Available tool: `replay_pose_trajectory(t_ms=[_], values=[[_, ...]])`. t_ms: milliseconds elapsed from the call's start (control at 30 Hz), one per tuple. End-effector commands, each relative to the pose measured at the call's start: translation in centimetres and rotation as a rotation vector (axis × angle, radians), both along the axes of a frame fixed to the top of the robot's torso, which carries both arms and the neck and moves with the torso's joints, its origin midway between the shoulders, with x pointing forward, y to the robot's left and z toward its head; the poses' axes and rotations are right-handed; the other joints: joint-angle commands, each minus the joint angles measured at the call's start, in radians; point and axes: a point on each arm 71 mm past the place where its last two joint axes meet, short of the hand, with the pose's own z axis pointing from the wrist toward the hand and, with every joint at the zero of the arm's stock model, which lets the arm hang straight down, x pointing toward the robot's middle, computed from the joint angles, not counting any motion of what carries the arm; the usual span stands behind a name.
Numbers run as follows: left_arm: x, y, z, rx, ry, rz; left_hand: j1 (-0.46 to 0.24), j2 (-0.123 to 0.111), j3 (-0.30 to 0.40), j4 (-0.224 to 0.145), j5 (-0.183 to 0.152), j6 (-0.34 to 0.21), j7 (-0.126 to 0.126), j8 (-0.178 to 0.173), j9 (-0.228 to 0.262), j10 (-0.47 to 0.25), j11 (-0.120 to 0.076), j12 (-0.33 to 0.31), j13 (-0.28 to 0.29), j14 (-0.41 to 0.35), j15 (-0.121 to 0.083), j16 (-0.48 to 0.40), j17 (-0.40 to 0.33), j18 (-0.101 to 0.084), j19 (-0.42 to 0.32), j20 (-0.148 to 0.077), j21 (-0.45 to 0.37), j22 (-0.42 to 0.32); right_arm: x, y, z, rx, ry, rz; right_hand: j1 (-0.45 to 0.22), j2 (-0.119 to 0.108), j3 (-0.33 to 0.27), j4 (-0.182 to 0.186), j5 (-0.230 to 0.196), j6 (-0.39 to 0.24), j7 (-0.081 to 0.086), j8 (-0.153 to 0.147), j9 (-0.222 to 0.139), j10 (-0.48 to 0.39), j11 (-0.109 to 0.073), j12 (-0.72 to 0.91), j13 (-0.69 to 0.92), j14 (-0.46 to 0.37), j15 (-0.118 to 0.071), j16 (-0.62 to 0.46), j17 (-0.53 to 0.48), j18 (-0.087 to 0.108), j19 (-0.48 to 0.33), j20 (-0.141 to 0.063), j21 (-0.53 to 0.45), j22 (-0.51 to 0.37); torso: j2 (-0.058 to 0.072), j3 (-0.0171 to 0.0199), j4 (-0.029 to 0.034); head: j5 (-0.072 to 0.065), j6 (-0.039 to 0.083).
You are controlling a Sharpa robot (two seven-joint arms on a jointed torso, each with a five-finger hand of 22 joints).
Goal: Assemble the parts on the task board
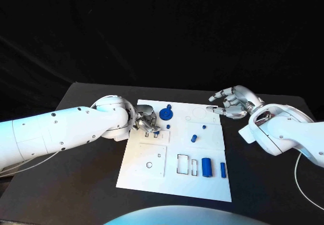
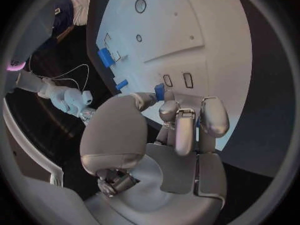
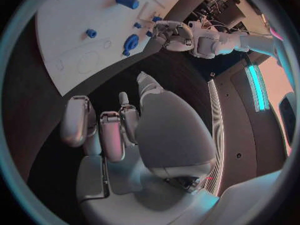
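Parts are seen on the task board; one small blue part is pinched by the left hand, while the right hand is held spread and empty beside the board.

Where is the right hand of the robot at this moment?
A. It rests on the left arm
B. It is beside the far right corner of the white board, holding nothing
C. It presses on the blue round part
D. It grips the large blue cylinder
B: the right hand is by the far right corner of the task board, fingers apart and holding nothing.
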Motion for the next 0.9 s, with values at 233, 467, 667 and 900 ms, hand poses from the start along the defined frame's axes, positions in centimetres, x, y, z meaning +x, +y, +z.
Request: replay_pose_trajectory(t_ms=[233, 467, 667, 900], values=[[-0.14, -0.16, -0.31, 0.037, 0.022, -0.023, -0.004, -0.006, 0.192, -0.185, 0.0, 0.004, -0.007, 0.004, 0.002, 0.008, 0.001, 0.005, 0.002, 0.056, -0.007, 0.002, 0.084, -0.016, 0.005, -0.001, 0.004, 0.001, -0.07, 0.15, -0.03, -0.006, -0.001, 0.017, -0.006, 0.006, 0.007, 0.002, -0.001, 0.006, 0.0, 0.004, -0.001, -0.004, -0.004, -0.003, 0.05, 0.059, -0.005, -0.003, 0.054, 0.016, -0.003, -0.001, -0.002, 0.024, 0.0, -0.0001, 0.0002, 0.0, -0.004], [-0.21, -0.04, -0.51, 0.058, 0.047, -0.023, -0.004, -0.006, 0.193, -0.186, 0.0, 0.004, -0.007, 0.004, 0.002, 0.009, 0.001, 0.006, 0.004, 0.056, -0.007, 0.002, 0.084, -0.016, 0.005, -0.001, 0.004, 0.002, -0.08, 0.17, -0.06, -0.006, 0.0, 0.018, -0.006, 0.006, 0.007, 0.002, -0.001, 0.006, 0.0, 0.004, -0.001, -0.004, -0.004, -0.003, 0.05, 0.059, -0.005, -0.003, 0.054, 0.016, -0.003, -0.001, -0.002, 0.024, 0.0, 0.0002, 0.0004, -0.001, -0.005], [-0.16, 0.05, -0.6, 0.07, 0.052, -0.012, -0.005, -0.008, 0.197, -0.188, 0.001, 0.006, -0.008, 0.004, 0.003, 0.01, 0.0, 0.006, 0.003, 0.056, -0.008, 0.002, 0.084, -0.016, 0.005, -0.001, 0.004, 0.001, -0.09, 0.17, -0.09, -0.006, 0.0, 0.019, -0.006, 0.006, 0.007, 0.002, -0.001, 0.006, 0.0, 0.004, -0.001, -0.004, -0.004, -0.003, 0.05, 0.059, -0.005, -0.003, 0.054, 0.016, -0.003, -0.001, -0.002, 0.024, 0.0, -0.0002, 0.0006, 0.0, -0.007], [-0.13, 0.0, -0.69, 0.076, 0.056, -0.009, -0.005, -0.008, 0.197, -0.188, 0.001, 0.006, -0.008, 0.004, 0.003, 0.011, 0.0, 0.006, 0.004, 0.056, -0.008, 0.002, 0.084, -0.016, 0.005, -0.001, 0.004, 0.001, -0.11, 0.2, -0.11, -0.006, 0.0, 0.02, -0.007, 0.007, 0.009, 0.002, -0.001, 0.005, 0.0, 0.005, -0.002, -0.003, -0.004, -0.003, 0.05, 0.059, -0.006, -0.003, 0.055, 0.015, -0.002, -0.001, -0.002, 0.025, 0.0, 0.0001, 0.0003, 0.0, -0.008]])
